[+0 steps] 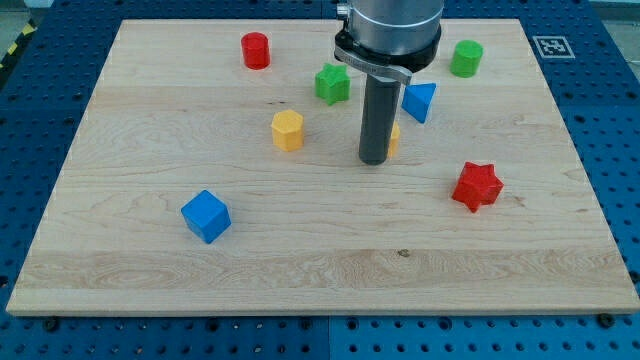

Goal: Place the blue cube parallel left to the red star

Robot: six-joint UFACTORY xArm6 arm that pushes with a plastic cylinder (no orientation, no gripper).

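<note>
The blue cube (pixel 206 216) lies at the lower left of the wooden board (pixel 320 280). The red star (pixel 477 186) lies at the right of the board, a little higher in the view than the cube. My tip (pixel 373 160) rests on the board near the middle, well to the right of the blue cube and left of the red star. It stands just in front of a yellow block (pixel 394 139), which the rod mostly hides; its shape cannot be made out.
A yellow hexagonal block (pixel 287 130) lies left of the tip. A green star (pixel 333 84) and a blue triangular block (pixel 420 101) lie above it. A red cylinder (pixel 256 50) sits top left, a green cylinder (pixel 465 58) top right.
</note>
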